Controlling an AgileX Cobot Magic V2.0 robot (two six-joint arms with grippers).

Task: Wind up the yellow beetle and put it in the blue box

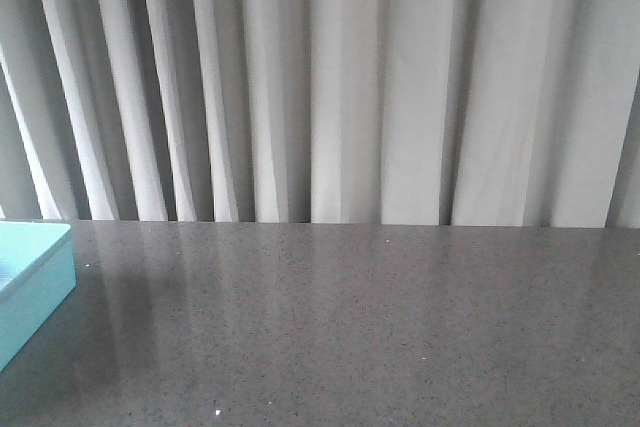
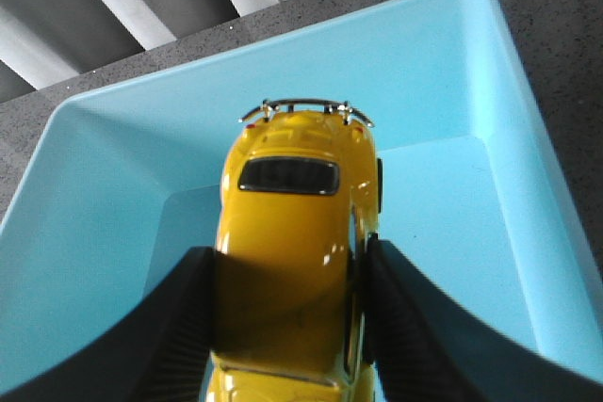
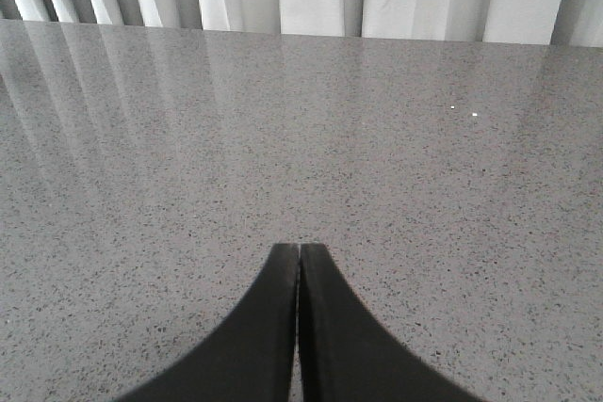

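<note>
- Left wrist view: the left gripper (image 2: 287, 298) has the yellow beetle (image 2: 294, 242) clamped between its two black fingers (image 2: 170, 336), one pressed to each flank of the car.
- The car fills the centre and lower middle of that frame, with its dark window (image 2: 287, 176) and chrome bumper (image 2: 303, 108) pointing toward the top of the frame.
- Behind and around the car is the blue box (image 2: 490, 120): its turquoise walls run up both sides of the frame and across the upper part, and its floor shows either side of the car.
- Whether the wheels are touching the box floor, I cannot tell; the fingers hide the underside.
- Right wrist view: the right gripper (image 3: 299, 327) sits at the bottom centre, its black fingers (image 3: 254, 345) pressed together with nothing between them.
- It hangs over the speckled grey table (image 3: 424, 185).
- Front view: only a corner of the blue box (image 1: 35, 287) shows at the far left edge, lower half of the frame, resting on the table (image 1: 380, 327).
- Pale pleated curtains (image 1: 340, 77) fill the upper half of the front view.
- Neither arm nor the car shows in the front view.
</note>
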